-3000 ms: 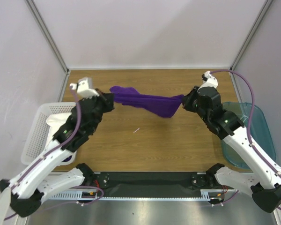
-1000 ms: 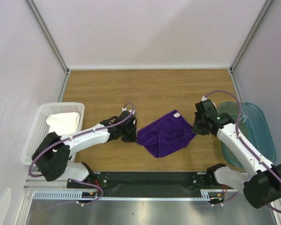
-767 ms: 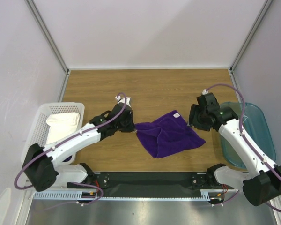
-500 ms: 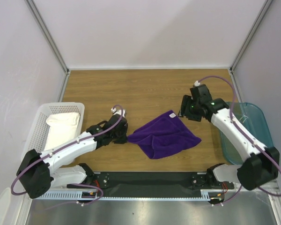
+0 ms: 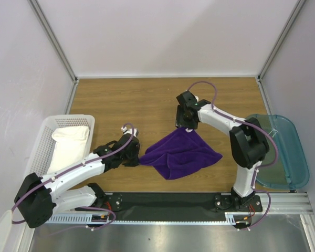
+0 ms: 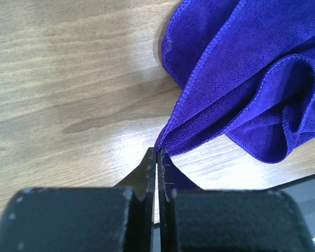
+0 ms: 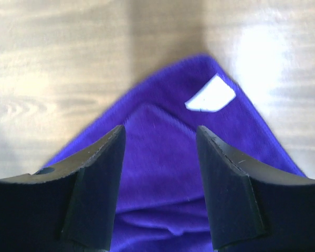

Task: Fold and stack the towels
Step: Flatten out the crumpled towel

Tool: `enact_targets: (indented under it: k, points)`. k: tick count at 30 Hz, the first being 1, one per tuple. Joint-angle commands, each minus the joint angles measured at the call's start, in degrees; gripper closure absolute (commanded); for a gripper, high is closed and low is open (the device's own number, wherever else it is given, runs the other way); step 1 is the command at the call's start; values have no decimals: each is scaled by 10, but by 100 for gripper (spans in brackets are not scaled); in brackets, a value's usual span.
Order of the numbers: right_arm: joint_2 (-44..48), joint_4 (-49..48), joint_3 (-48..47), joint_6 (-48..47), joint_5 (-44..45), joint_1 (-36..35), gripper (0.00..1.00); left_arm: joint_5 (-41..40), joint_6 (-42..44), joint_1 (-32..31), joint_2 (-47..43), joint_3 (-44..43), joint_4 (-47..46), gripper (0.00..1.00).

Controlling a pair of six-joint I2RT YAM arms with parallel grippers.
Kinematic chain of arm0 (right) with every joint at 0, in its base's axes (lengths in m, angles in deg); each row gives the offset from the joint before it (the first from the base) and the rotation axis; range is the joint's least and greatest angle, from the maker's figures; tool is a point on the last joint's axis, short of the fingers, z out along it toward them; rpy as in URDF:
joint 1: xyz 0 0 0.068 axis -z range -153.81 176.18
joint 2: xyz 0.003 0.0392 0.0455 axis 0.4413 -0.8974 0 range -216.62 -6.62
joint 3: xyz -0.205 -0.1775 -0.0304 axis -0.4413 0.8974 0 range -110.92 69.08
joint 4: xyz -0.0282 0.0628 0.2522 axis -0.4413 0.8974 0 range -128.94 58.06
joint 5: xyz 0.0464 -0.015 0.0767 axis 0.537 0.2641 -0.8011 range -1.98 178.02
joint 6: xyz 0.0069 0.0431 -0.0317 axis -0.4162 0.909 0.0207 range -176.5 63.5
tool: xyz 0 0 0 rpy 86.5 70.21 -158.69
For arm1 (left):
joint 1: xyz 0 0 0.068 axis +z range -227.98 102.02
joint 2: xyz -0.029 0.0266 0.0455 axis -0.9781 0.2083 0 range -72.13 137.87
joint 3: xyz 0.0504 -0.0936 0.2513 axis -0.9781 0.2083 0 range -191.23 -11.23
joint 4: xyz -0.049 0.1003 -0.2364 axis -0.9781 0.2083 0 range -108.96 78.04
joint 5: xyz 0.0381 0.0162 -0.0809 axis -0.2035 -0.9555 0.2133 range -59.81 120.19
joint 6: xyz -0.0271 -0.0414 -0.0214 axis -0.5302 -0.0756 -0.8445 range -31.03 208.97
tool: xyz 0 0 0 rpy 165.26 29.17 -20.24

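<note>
A deep-purple towel point(image 5: 181, 152) lies loosely bunched on the wooden table, its far corner carrying a small white tag point(image 7: 211, 95). My left gripper point(image 5: 138, 159) is low at the towel's left corner and shut on that corner; in the left wrist view the fingertips point(image 6: 158, 151) pinch the hem of the purple towel point(image 6: 241, 73). My right gripper point(image 5: 184, 126) hovers over the far corner, open, with the purple towel point(image 7: 163, 173) showing between its fingers and nothing gripped. A white towel point(image 5: 71, 143) lies in the basket on the left.
A white perforated basket point(image 5: 43, 137) stands at the table's left edge. A teal bin point(image 5: 283, 157) sits at the right edge. Grey walls close in the back and both sides.
The right gripper opened, let go of the towel's right side and swung left to its far tagged corner. The left gripper drew its corner slightly left and nearer.
</note>
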Motion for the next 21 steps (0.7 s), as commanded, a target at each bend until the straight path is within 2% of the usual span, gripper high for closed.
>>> enact_targets:
  k: [1, 13, 19, 20, 21]
  points:
    - [-47, 11, -60, 4, 54, -13, 39, -4, 0, -3, -14, 2, -2, 100]
    - [-109, 26, -91, -1, 53, -33, 46, 1, 16, -3, -4, 6, -11, 100]
    - [-119, 27, -90, -1, 53, -35, 64, -1, 20, -3, -8, 5, -8, 100]
    - [-116, 27, -90, -1, 53, -35, 72, -3, 20, -3, -8, 5, -4, 100]
    - [-116, 28, -90, -2, 55, -37, 76, -6, 20, -3, -11, 5, -2, 100]
